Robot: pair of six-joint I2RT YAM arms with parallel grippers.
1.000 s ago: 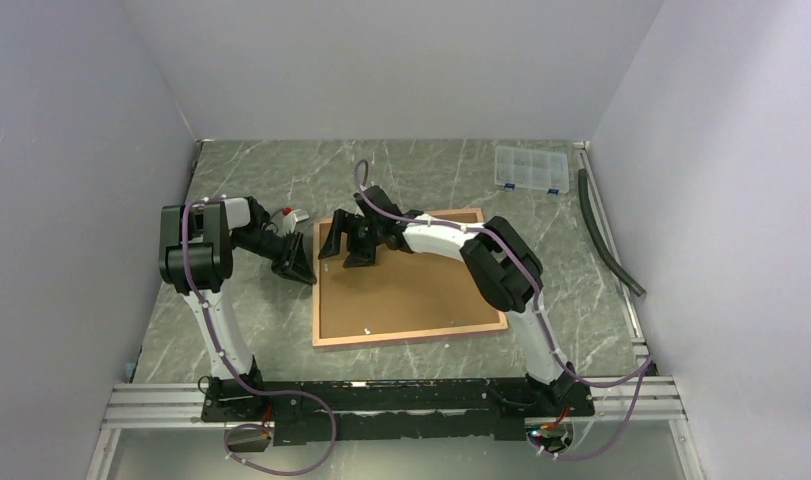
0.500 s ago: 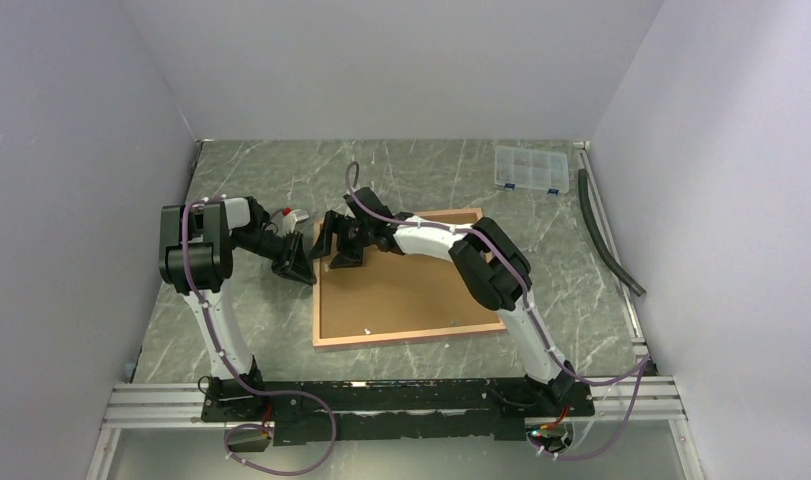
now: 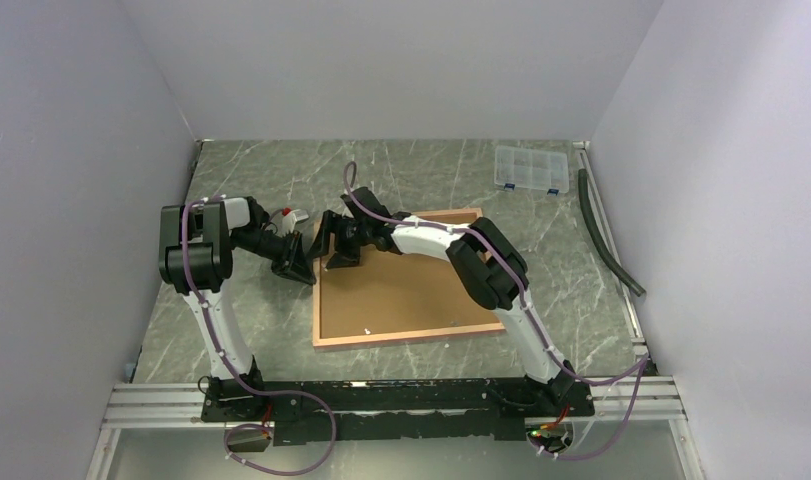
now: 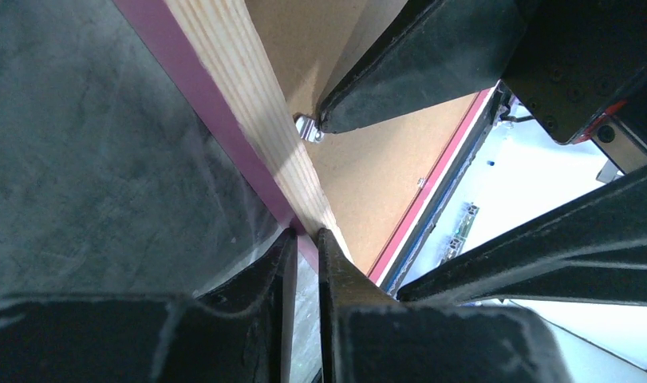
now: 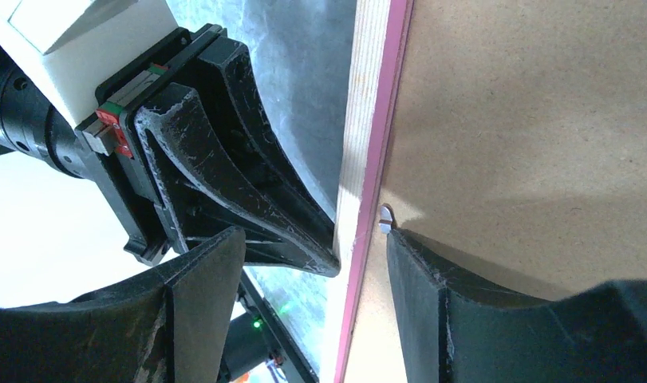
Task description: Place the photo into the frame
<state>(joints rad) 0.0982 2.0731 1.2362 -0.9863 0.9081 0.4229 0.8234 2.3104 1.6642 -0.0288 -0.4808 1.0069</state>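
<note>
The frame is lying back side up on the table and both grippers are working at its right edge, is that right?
Not quite. Both grippers are at its left edge, not its right: the top external view shows the left gripper and the right gripper meeting near the far left corner of the frame. It does lie back side up.

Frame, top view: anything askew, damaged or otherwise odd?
The frame lies reverse side up, turned slightly askew to the edges of the table, with a brown backing board sitting in it. No damage or spill shows. The photo is not visible in any view.
</note>
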